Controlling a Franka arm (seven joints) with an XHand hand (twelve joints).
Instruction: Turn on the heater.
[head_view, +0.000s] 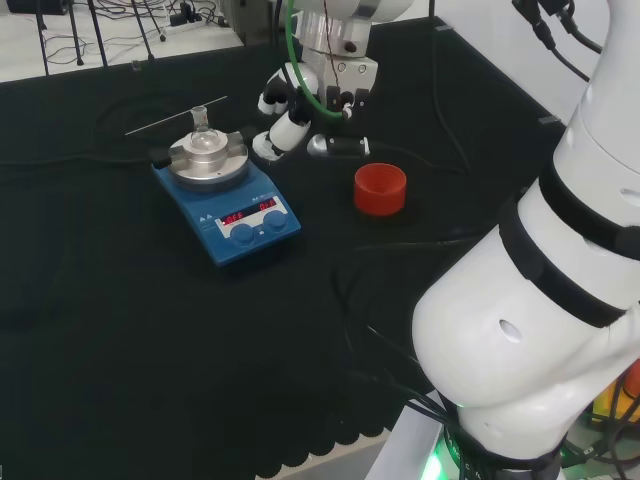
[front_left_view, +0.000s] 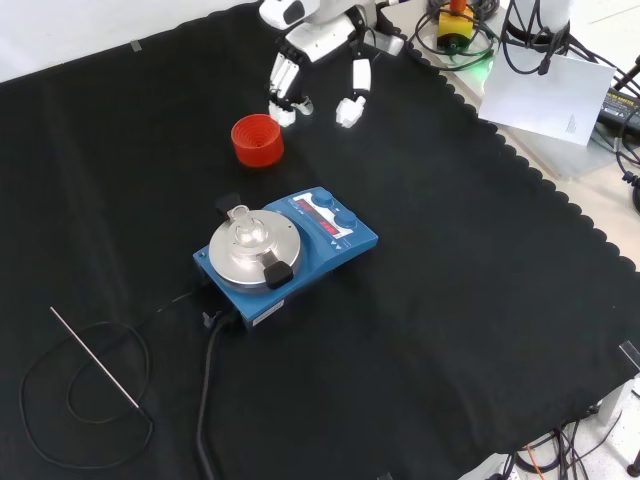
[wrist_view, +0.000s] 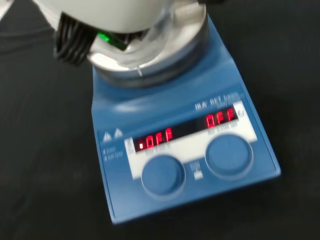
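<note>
The robot hand (front_left_view: 318, 62) hangs with relaxed fingers apart, holding nothing, above and beside the blue heater (front_left_view: 285, 255)

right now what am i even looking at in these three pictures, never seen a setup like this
A white robot arm works at a bench covered in black cloth. Instead of a gripper it has a black and white hand with fingers, relaxed and holding nothing. One camera looks from behind the arm, so the big white shapes at the right are its own links. Another looks down from the front. The third sits at the wrist. On the cloth stands a blue heater with a round metal plate, a small glass flask on it and two knobs in front. Nearby are a red cup and a thin metal rod.
</note>
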